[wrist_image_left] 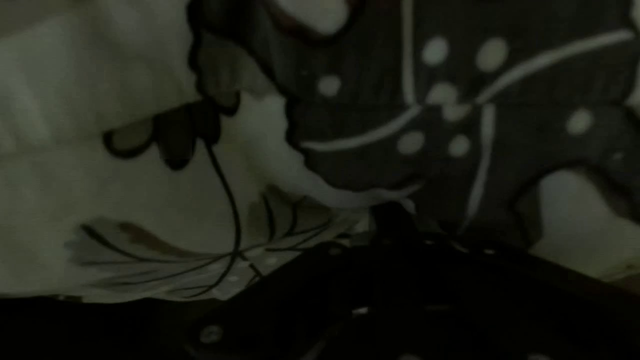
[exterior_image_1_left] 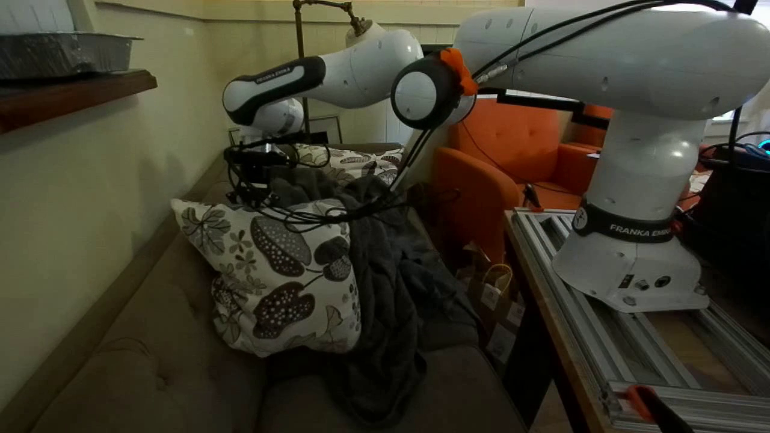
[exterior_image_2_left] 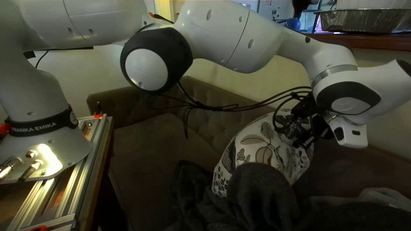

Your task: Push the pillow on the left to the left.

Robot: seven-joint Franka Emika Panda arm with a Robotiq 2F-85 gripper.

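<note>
The pillow [exterior_image_1_left: 289,270] is a plump cream-white cushion with big dark floral motifs. It leans tilted against the sofa back, and it also shows in an exterior view [exterior_image_2_left: 257,144]. My gripper [exterior_image_1_left: 249,193] is at the pillow's far upper side, and in an exterior view the gripper [exterior_image_2_left: 301,141] is against its patterned face. In the dark wrist view the pillow [wrist_image_left: 160,195] fills most of the picture. There the gripper's fingers [wrist_image_left: 395,220] come together at the cloth and are shut on a thin pinch of it. The exact contact is too dark to make out.
A dark grey blanket [exterior_image_1_left: 391,300] drapes over the sofa [exterior_image_1_left: 150,337] beside the pillow. A similarly patterned cushion [exterior_image_1_left: 367,162] lies at the sofa's far end. Loose black cables [exterior_image_2_left: 212,107] hang from the arm. A wall shelf [exterior_image_1_left: 78,96] holds a foil tray [exterior_image_1_left: 72,54].
</note>
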